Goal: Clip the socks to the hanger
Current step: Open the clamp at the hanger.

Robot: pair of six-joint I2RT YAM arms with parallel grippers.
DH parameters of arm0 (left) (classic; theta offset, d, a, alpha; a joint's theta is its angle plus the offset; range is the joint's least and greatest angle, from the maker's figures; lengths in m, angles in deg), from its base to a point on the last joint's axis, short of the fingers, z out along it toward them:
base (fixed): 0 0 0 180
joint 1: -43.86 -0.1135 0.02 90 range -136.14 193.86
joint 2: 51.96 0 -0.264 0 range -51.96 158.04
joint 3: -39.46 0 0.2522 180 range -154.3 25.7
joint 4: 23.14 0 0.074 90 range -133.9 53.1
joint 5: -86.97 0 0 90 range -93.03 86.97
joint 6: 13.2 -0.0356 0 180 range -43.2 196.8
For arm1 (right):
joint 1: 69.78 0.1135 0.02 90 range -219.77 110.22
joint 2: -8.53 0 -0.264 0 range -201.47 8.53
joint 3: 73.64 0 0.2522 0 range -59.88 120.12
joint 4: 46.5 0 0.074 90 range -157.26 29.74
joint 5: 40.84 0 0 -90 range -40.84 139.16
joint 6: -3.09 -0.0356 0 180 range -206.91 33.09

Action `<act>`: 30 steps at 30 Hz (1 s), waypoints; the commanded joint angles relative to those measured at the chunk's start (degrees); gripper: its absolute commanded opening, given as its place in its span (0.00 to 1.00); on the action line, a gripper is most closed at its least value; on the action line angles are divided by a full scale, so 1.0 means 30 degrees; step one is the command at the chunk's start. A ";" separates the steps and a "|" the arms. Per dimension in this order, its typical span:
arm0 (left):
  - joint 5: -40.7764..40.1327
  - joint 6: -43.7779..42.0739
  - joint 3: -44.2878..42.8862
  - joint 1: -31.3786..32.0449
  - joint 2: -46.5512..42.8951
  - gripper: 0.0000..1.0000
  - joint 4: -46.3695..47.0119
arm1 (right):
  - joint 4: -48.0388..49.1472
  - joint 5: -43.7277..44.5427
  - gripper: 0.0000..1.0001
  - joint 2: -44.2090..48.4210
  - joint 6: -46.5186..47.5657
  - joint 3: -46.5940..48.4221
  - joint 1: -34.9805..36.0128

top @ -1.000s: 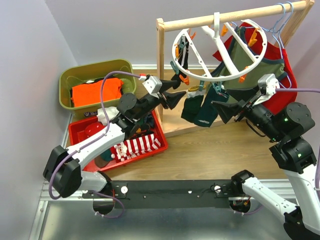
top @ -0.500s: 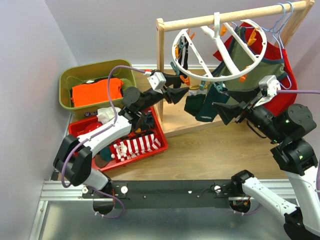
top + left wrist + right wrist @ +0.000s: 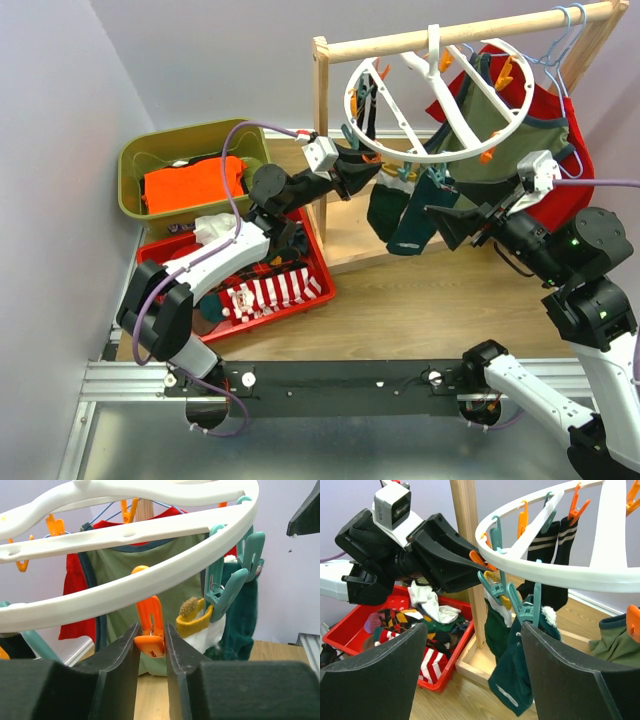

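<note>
Orange clip (image 3: 149, 641) partly hidden within left gripper (image 3: 151, 630)

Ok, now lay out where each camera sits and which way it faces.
Top external: above and behind the bases, looking down at the hanger; both arms show, left gripper and right gripper included.
Left wrist: just below the ring, looking up; its fingers pinch an orange clip.
Right wrist: beside the hanger, facing the left gripper and red bin; its open fingers show.
Shared: both wrist views show that orange clip.
</note>
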 commanded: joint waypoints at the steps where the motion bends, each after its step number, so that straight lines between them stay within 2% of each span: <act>1: 0.0636 0.0572 0.0458 -0.0076 -0.0309 0.31 0.0788 | -0.0057 -0.0376 0.84 -0.0121 -0.0136 0.0542 0.0181; 4: 0.0460 0.0981 0.1189 -0.0076 -0.0719 0.31 0.1051 | 0.0177 -0.0668 0.84 -0.0355 -0.0340 0.0629 0.0181; 11: -0.0476 0.1307 0.1662 0.0304 -0.1774 0.21 0.0848 | -0.0318 -0.1693 0.84 -0.1876 -0.1013 0.2002 0.0152; 14: -0.1412 0.1073 0.0786 0.0713 -0.2214 0.20 -0.0642 | -0.0788 -0.2308 0.82 -0.2932 -0.1306 0.2910 0.0181; 18: -0.2993 -0.0359 -0.0884 0.1619 -0.2449 0.20 -0.4152 | -0.1023 -0.3070 0.81 -0.4162 -0.1832 0.3936 0.0181; 24: -0.3960 -0.1154 -0.3053 0.2354 -0.2069 0.18 -0.7641 | -0.1170 -0.3657 0.80 -0.5599 -0.2595 0.5316 0.0181; 30: -0.5426 -0.2209 -0.4460 0.3585 -0.1571 0.17 -1.0047 | -0.0614 -0.2490 0.76 -0.5893 -0.3737 0.5143 0.0181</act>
